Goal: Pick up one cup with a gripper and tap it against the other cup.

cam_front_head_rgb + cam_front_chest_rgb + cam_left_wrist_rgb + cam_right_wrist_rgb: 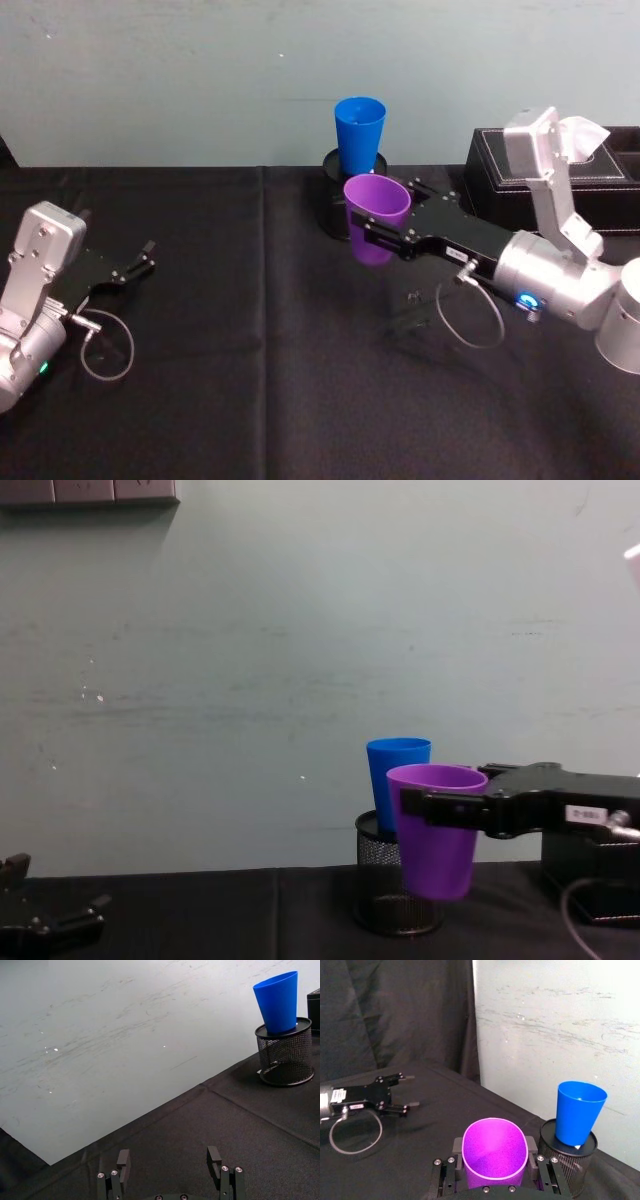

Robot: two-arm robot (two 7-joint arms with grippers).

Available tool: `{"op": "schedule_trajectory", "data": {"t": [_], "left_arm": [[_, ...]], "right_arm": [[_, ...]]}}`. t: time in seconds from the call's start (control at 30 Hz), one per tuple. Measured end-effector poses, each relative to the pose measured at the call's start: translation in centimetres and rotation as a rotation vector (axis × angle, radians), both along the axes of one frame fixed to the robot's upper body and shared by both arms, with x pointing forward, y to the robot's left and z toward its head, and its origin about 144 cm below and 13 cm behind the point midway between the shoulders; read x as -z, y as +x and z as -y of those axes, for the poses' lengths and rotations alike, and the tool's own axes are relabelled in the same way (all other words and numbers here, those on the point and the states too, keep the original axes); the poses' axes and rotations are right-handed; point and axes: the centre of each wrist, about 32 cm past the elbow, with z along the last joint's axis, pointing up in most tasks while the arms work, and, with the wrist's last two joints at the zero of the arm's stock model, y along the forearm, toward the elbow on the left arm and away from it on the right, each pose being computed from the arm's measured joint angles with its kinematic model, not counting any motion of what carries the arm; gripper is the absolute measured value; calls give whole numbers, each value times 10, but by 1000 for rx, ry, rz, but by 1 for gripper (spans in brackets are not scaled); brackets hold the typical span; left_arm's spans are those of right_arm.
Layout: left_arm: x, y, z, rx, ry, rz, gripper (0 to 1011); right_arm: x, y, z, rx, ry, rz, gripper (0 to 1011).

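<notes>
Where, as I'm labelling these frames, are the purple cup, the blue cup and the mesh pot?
purple cup (435,862): chest view, lower half of its outer wall.
blue cup (576,1120): right wrist view, middle of its outer wall.
mesh pot (285,1057): left wrist view, its mesh side wall.

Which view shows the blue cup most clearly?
The left wrist view: the blue cup stands whole and unblocked on the mesh pot. The right wrist view also shows it whole, beyond the purple cup. The head view sees it from above; in the chest view the purple cup covers part of it.
</notes>
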Motion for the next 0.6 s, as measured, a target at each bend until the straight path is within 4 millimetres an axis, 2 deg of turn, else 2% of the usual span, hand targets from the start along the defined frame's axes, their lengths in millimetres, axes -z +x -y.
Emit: {"op": "schedule_trajectory", "data": {"t": [0.6], "left_arm": [[0,0,0,0,0,0,1000]], "right_arm": [[14,53,-24,92,14,0,724]]}}
